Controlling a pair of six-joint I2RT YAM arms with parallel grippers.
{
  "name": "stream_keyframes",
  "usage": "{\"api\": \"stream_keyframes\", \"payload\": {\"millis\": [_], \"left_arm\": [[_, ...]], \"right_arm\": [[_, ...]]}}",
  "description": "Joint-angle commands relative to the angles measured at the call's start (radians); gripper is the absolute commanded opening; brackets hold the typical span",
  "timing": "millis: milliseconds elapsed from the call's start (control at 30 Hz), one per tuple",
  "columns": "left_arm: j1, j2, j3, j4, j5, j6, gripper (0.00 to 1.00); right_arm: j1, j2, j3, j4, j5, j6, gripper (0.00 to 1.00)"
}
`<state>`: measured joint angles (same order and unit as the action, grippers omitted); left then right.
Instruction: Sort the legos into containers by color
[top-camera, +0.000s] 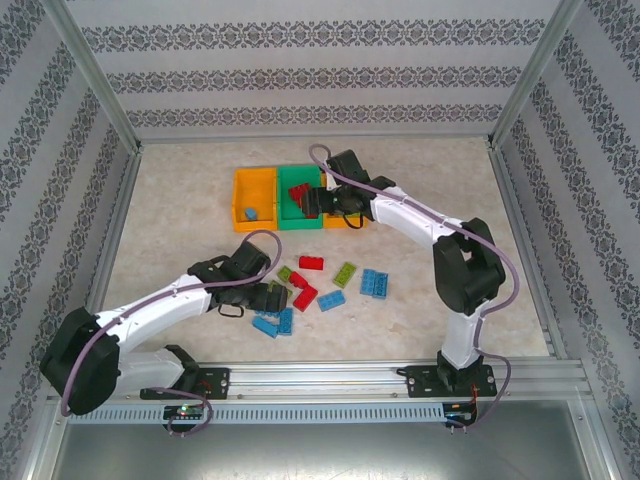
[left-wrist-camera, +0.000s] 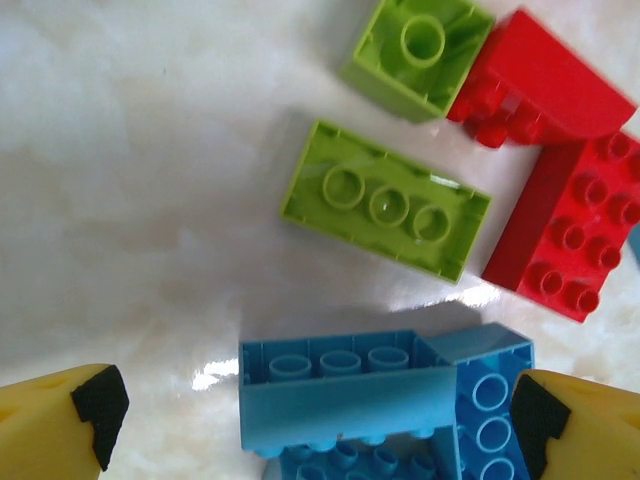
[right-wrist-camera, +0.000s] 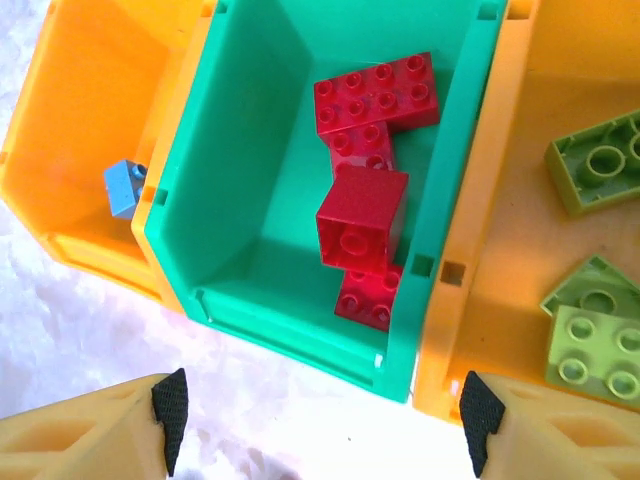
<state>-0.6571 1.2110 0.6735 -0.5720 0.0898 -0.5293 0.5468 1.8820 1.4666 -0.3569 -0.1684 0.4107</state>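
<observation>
Patterned walls (top-camera: 300, 75) enclose a pale, perhaps marbled table (top-camera: 180, 230)

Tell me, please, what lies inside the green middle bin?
Inside the green bin lie red bricks, about four, piled along one wall. Anything beneath the pile is covered.

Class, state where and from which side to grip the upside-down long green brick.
Probably from straight above, pinching the long green brick across its two long walls at mid-length: it lies flat, hollow side up, and a red brick crowds one short end.
</observation>
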Motion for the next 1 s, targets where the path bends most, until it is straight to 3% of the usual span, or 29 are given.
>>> {"api": "stream_keyframes", "payload": {"millis": [0, 567, 967], "left_arm": [[-0.032, -0.003, -0.009, -0.05, -0.057, -0.046, 0.99], [-0.056, 0.089, 0.001, 0.003, -0.05, -0.063, 0.9], [-0.065, 0.031, -0.003, -0.001, -0.054, -0.091, 0.91]], "right_arm": [[-0.004, -0.046, -0.046, 0.012, 0.026, -0.004, 0.76], [-0.018, -0.069, -0.1, 0.017, 0.033, 0.002, 0.77], [-0.035, -0.077, -0.124, 0.025, 0.028, 0.005, 0.78]]}}
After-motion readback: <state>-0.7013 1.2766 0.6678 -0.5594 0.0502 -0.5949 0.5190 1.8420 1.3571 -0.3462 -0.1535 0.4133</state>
